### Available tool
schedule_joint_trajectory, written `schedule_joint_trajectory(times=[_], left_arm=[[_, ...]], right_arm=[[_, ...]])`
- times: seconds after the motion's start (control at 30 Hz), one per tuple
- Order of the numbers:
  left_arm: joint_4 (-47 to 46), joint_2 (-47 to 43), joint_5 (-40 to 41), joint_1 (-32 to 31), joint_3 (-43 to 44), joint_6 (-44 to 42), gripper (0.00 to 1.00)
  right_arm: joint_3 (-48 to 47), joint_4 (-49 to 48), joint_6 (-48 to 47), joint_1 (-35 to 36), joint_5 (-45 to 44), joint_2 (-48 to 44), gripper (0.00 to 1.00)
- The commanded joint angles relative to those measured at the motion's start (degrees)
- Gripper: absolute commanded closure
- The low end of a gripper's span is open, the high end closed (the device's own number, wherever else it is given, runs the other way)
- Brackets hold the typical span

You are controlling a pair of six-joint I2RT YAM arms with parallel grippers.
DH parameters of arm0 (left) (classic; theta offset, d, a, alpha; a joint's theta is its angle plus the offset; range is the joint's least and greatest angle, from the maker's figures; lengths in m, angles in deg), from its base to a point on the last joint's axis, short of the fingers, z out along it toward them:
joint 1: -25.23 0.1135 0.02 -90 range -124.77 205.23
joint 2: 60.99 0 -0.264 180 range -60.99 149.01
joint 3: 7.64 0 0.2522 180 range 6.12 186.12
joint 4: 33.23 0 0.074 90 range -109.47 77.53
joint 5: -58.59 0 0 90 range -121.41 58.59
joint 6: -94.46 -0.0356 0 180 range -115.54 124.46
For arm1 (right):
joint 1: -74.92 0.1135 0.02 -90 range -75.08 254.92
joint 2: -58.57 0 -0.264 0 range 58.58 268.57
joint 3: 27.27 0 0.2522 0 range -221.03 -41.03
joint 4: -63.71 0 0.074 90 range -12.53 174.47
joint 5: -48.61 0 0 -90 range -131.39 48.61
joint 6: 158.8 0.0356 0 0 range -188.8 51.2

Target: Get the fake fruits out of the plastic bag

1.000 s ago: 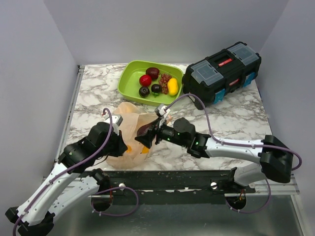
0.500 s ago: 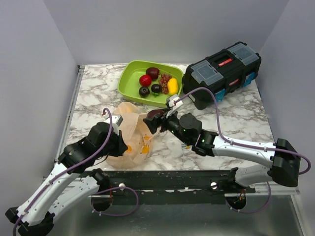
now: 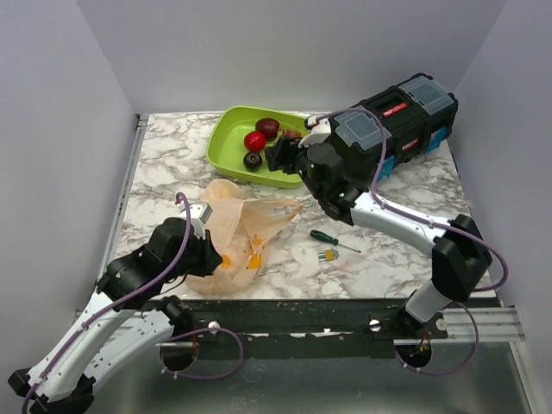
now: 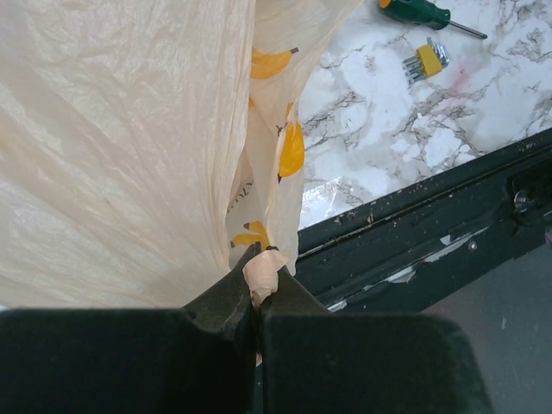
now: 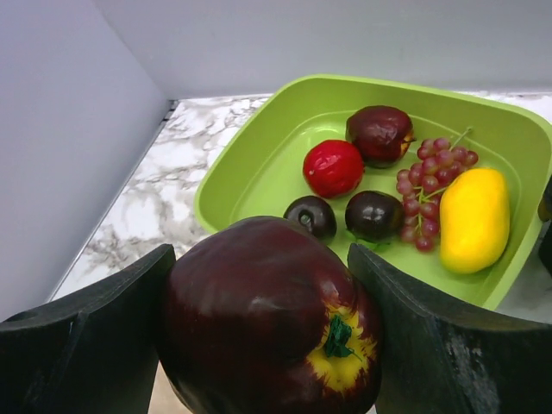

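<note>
1 glossy dark-red apple [image 5: 259,285] sits grasped in the right pincer [image 5: 267,341]; left pincer [image 4: 256,300] clenches crinkly translucent bag [image 4: 129,129].

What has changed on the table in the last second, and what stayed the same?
The right gripper, holding a dark red apple, carried it from the mouth of the plastic bag toward the far side, up to the lime-green tray. The left gripper stays clamped on the bag; the toolbox did not move.
</note>
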Motion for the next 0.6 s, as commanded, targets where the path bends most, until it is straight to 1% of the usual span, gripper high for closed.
schedule_joint_trajectory(times=[0.0, 0.1, 0.23, 0.37, 0.5, 0.57], left_arm=[[-1.04, -1.86, 0.33, -0.03, -0.48, -0.75, 1.0], [-1.14, -2.9, 0.83, -0.01, -0.48, -0.61, 1.0], [-1.09, -2.98, 1.07, 0.04, -0.44, -0.57, 1.0], [-1.04, -2.24, 0.94, 0.24, -0.48, -0.54, 1.0], [-0.94, -2.07, 1.12, 0.32, -0.44, -0.39, 1.0], [-1.03, -2.71, 1.19, 0.32, -0.55, -0.33, 1.0]], right_arm=[[-5.88, 0.84, 4.3, -3.2, 5.12, 7.84, 0.99], [-10.72, -1.64, 3.43, -4.14, 6.74, 14.25, 0.99], [-20.39, -1.46, 1.32, -4.5, 4.63, 24.5, 0.99], [-32.91, 1.42, -2.35, -4.85, 2.89, 35.65, 0.99], [-43.12, 3.59, -5.29, -5.15, 2.15, 44.32, 0.99], [-48.93, 6.23, -5.82, -5.12, 2.59, 48.59, 0.99]])
